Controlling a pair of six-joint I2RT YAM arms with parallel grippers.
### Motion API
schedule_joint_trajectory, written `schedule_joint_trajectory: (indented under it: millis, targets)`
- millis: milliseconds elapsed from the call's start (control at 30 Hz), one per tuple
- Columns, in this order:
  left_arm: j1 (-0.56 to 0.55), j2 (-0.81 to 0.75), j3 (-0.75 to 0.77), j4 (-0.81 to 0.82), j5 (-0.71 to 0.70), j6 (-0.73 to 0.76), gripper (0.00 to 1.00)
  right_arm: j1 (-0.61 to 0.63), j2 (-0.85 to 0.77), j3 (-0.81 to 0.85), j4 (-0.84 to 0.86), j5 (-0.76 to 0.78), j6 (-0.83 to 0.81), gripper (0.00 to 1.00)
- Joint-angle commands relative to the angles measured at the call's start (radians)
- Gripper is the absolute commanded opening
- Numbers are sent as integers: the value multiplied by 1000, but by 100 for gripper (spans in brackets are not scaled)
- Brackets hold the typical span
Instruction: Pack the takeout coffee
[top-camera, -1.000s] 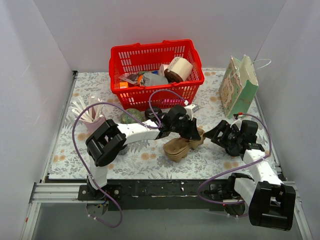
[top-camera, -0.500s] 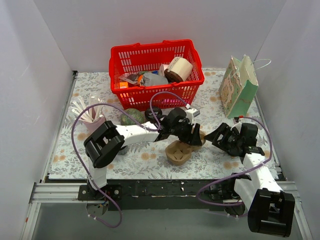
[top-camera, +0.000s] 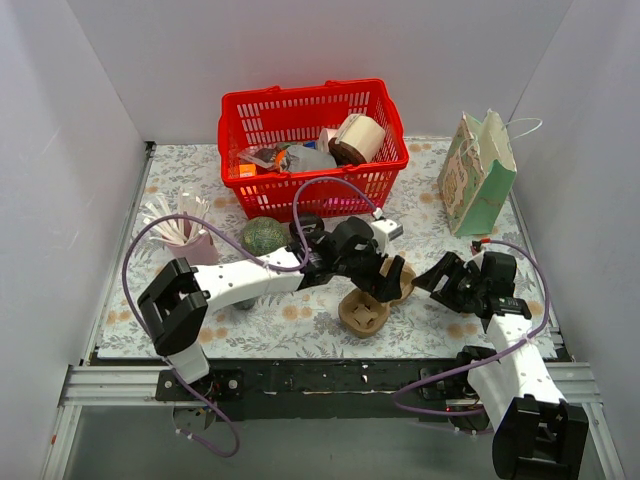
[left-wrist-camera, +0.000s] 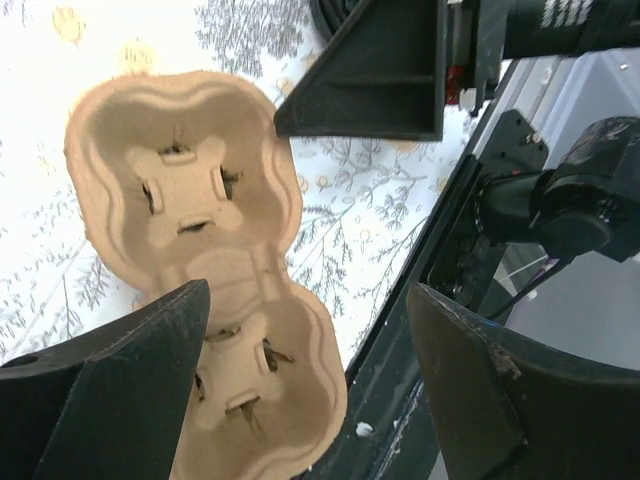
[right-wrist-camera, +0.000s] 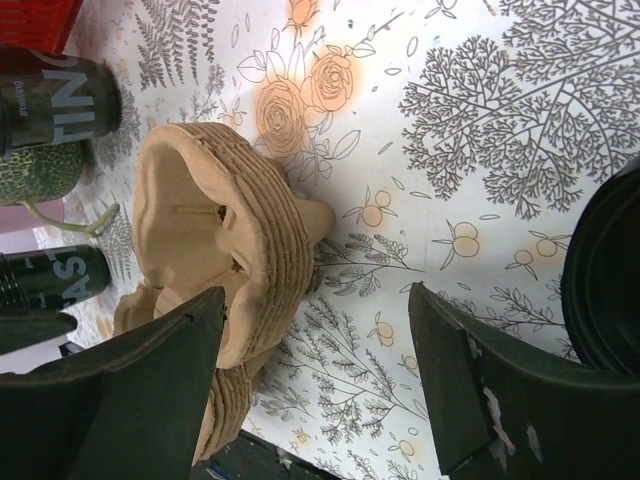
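Reaching left arm: stretched low from the near-left base to mid-table, wrist bent down, left gripper (left-wrist-camera: 308, 300) poised over the cup carrier (top-camera: 365, 312).
Left jaws: spread wide, straddling the carrier's nearer pockets, clamped on nothing; contact with the rim impossible to tell.
Right arm: folded up from the near-right base, right gripper (right-wrist-camera: 317, 290) aimed leftward, close beside the carrier.
Right jaws: wide apart, empty.
Cup carrier: brown moulded pulp, lying on the floral cloth (top-camera: 290, 325) near the front edge, between the two grippers, pockets facing the left wrist camera.
Paper cup (top-camera: 358, 138): on its side among clutter in the red basket (top-camera: 300, 190) at the back, well apart from the carrier.
Around: gift bag (top-camera: 478, 180) upright at back right; green ball (top-camera: 262, 234) and dark can (right-wrist-camera: 55, 105) between basket and left arm; pink holder (top-camera: 190, 245) of white sticks at left.
In the way: one right finger looming just past the carrier's far edge in the left wrist view.
Since a second ago: left elbow drawn back toward the near-left corner, uncovering the green ball; carrier a little nearer the front edge.
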Motion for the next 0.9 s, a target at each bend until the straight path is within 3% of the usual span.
schedule_joint_trajectory:
  millis: [0,267,867]
  targets:
    - [-57,-21,39,-174,-143,-25,78,-3,-22,26,-37,39,-29,82]
    - [-136,107,154,-295,-301,-152,65,-1,-70,48,-88,126,-52,82]
    - [-222,242,333,-494,-563,-231,41,-3,-60,46,-83,125,-88,82]
